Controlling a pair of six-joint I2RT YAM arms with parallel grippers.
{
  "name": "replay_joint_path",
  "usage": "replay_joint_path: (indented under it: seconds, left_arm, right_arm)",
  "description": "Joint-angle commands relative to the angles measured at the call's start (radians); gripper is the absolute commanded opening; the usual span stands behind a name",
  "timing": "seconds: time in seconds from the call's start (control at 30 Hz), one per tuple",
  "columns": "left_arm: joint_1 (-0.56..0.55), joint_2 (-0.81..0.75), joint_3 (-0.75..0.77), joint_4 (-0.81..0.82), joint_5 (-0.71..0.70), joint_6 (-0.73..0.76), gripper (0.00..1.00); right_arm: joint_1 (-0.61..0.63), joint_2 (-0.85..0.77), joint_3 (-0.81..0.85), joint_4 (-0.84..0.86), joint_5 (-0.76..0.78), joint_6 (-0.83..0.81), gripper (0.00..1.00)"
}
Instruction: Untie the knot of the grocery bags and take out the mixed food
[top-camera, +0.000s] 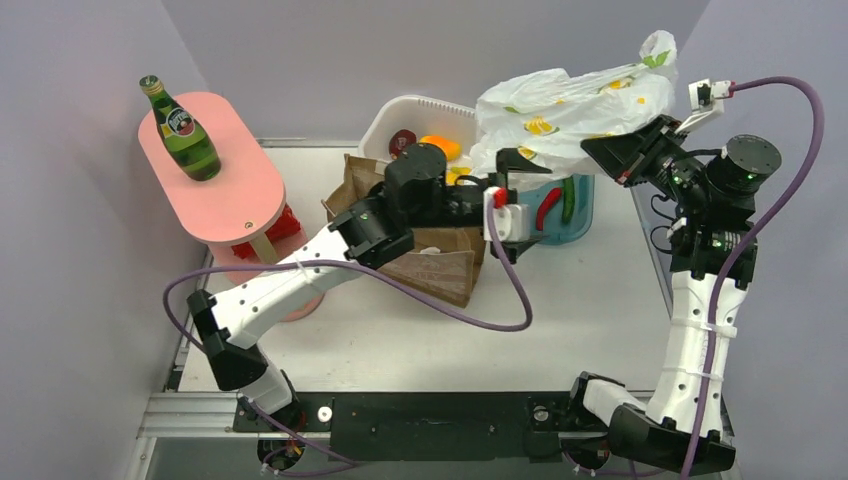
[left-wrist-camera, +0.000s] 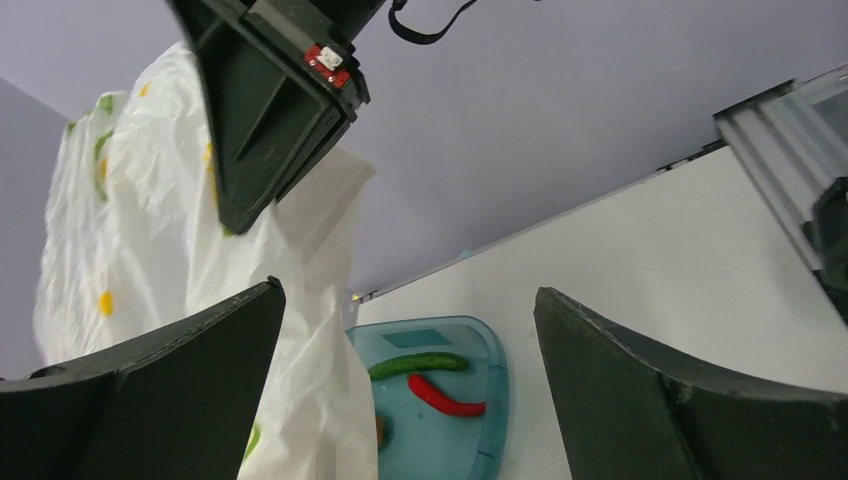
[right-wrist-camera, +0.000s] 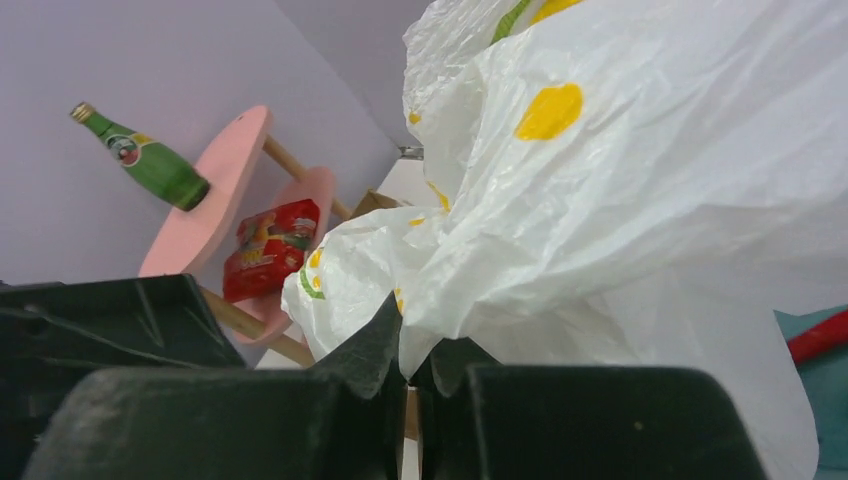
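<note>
Above the half-hidden tray (top-camera: 583, 226), right hand (right-wrist-camera: 412, 372) pinches the grocery bag (top-camera: 570, 105); left hand (left-wrist-camera: 405, 300) gapes.

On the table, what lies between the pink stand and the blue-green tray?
A brown paper bag lies between the pink stand and the blue-green tray, and the left arm reaches across above it. The top view shows this.

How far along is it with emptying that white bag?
Done, it seems: a cucumber and a red pepper lie on the blue tray, and a bottle stands on the pink shelf. In hand: the right fingers pinch the bag, held up above the tray; the left fingers stand open beside it. Left: I cannot tell whether anything remains inside.
</note>
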Motion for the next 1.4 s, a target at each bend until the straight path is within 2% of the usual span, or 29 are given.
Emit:
replay_joint_path:
  seconds: [0.0, 0.1, 0.23, 0.4, 0.53, 0.6, 0.83, 0.93, 1.1, 1.23, 1.37]
  left_arm:
    - [-0.057, 0.084, 0.071, 0.139, -0.169, 0.161, 0.97]
    - [-0.07, 0.163, 0.086, 0.322, -0.322, 0.213, 0.97]
    - [-0.084, 0.227, 0.072, 0.555, -0.604, 0.302, 0.97]
    - [-0.086, 0.193, -0.131, 0.896, -0.67, 0.415, 0.97]
    - [-0.083, 0.137, -0.29, 1.109, -0.639, 0.429, 0.97]
    - [-0.082, 0.092, -0.366, 1.159, -0.585, 0.409, 0.97]
    - [-0.095, -0.094, -0.574, 1.054, -0.269, 0.339, 0.96]
    - [-0.12, -0.113, -0.589, 1.054, -0.3, 0.374, 0.95]
    - [-0.116, -0.065, -0.502, 0.998, -0.473, 0.385, 0.95]
    - [-0.079, -0.036, -0.425, 0.827, -0.446, 0.319, 0.96]
    - [-0.038, 0.032, -0.363, 0.834, -0.448, 0.298, 0.97]
  right_arm:
    - [0.074, -0.02, 0.04, 0.151, -0.016, 0.123, 0.0]
    - [0.101, -0.031, 0.052, 0.132, -0.05, 0.104, 0.0]
    - [0.109, -0.054, 0.04, 0.105, -0.082, 0.092, 0.0]
    - [0.109, -0.088, -0.01, 0.096, -0.082, 0.088, 0.0]
    - [0.108, -0.093, -0.027, 0.096, -0.081, 0.095, 0.0]
    - [0.106, -0.096, -0.034, 0.097, -0.069, 0.1, 0.0]
    - [0.1, -0.079, -0.027, 0.134, -0.022, 0.139, 0.0]
    - [0.087, -0.071, -0.021, 0.152, -0.025, 0.15, 0.0]
    - [0.087, -0.09, -0.055, 0.165, -0.046, 0.148, 0.0]
    - [0.105, -0.092, -0.061, 0.184, -0.085, 0.145, 0.0]
    - [0.162, -0.093, -0.04, 0.108, -0.13, 0.07, 0.0]
